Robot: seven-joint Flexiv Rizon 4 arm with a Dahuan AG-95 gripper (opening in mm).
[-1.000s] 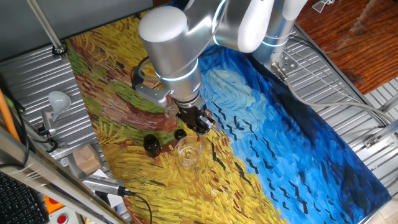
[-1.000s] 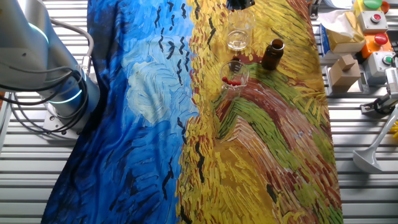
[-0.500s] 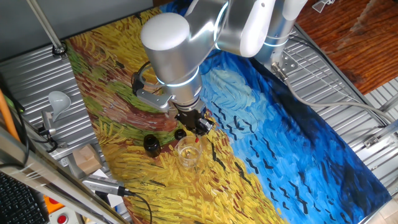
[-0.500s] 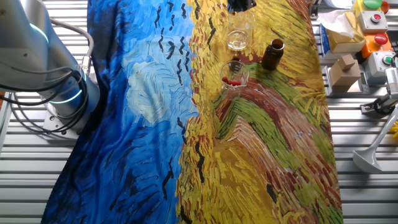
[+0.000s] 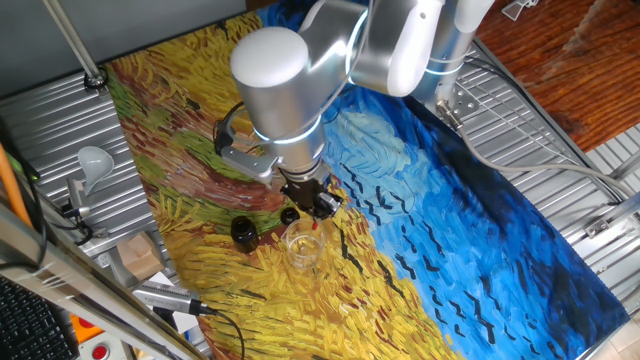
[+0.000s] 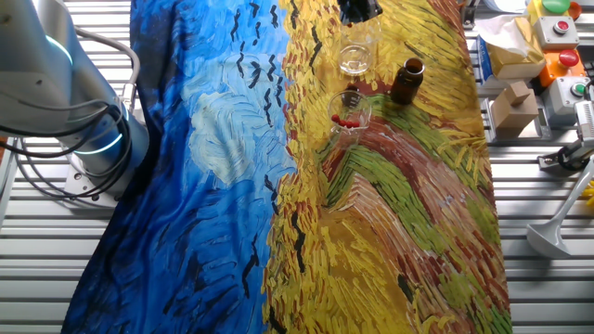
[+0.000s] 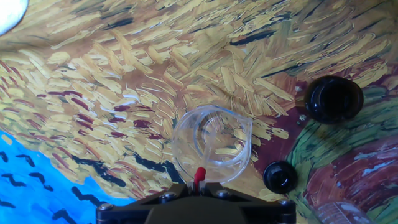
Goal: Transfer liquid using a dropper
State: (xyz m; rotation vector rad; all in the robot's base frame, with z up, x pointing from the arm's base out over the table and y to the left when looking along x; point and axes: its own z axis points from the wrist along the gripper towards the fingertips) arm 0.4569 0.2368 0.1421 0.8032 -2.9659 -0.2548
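Fingers: I read them clenched on the dropper, red bulb showing, held above the empty glass beaker. Brown bottle open, black cap beside it on the tabletop. Pickup done; whether liquid is drawn, I cannot tell.

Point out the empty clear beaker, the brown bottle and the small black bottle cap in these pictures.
Empty clear beaker [image 7: 212, 144], hand view: its clear bottom, seen through the open mouth.
Brown bottle [image 6: 406, 83], the other fixed view: middle of its body.
Small black bottle cap [image 7: 280, 177], hand view: centre of its top.
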